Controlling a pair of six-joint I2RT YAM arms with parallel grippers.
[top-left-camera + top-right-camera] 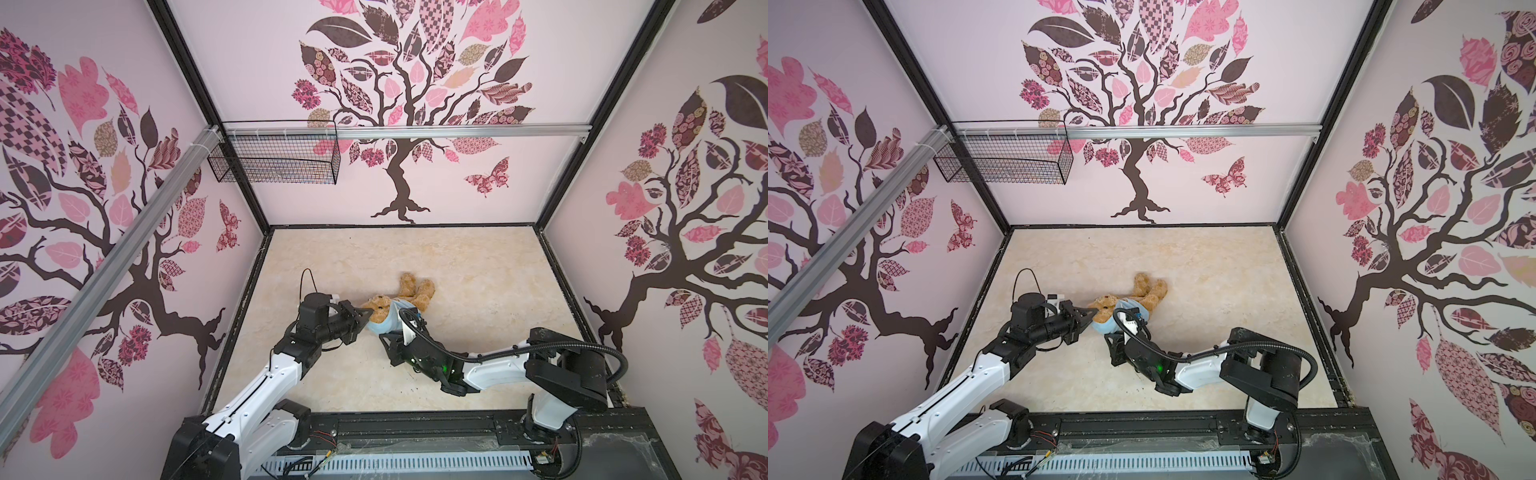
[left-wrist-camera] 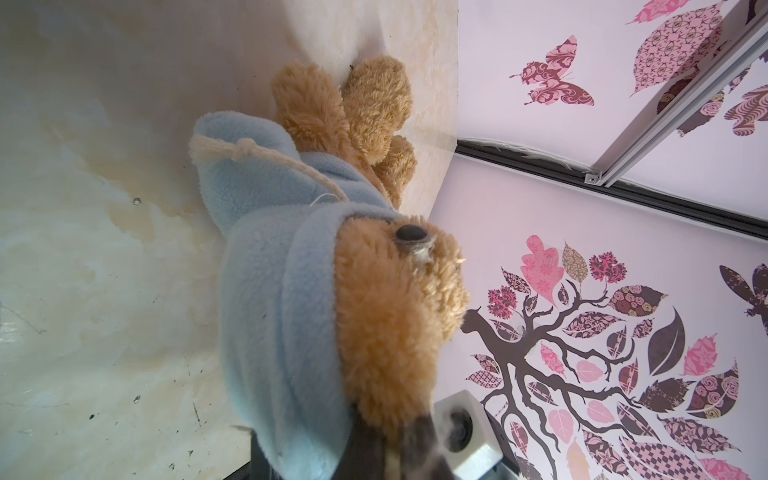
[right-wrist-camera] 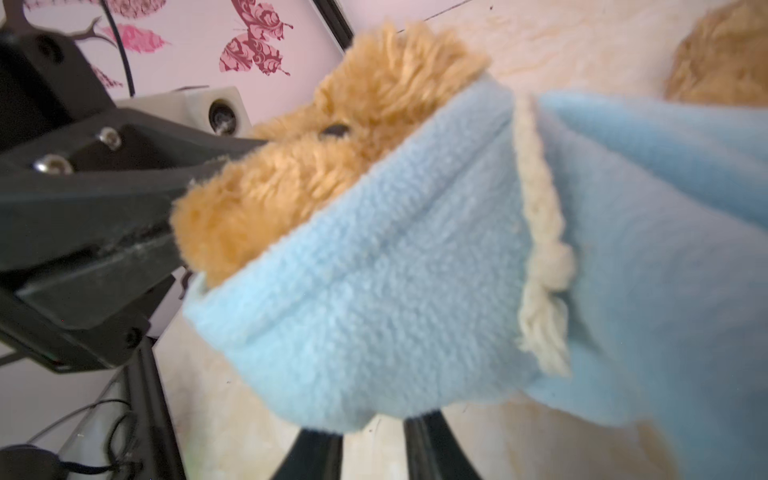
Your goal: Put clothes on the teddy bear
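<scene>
On the counter (image 1: pixel 478 270), a bit left of its middle in both top views: the bear (image 1: pixel 413 293), head held up toward the left arm, legs toward the back wall and a bit right. Wrapped over the trunk, the light-blue shirt (image 1: pixel 384 326), with a hemmed rim around the head; face, muzzle and legs bare. Across the shirt, a cream cord (image 2: pixel 249 151) with a knot.

At the top of the head, the left claw (image 1: pixel 365 318), clenched on the bear's fur, clearest from the right wrist. Just under the shirt's rim, the right claw (image 3: pixel 374 430), with two dark fingers (image 3: pixel 432 449) a little apart and their tips hidden by the fleece; cannot tell whether pinching the shirt or free. Both arms low over the counter, meeting at the bear.

High on the back wall, toward the left, a wire basket (image 1: pixel 274 158).
</scene>
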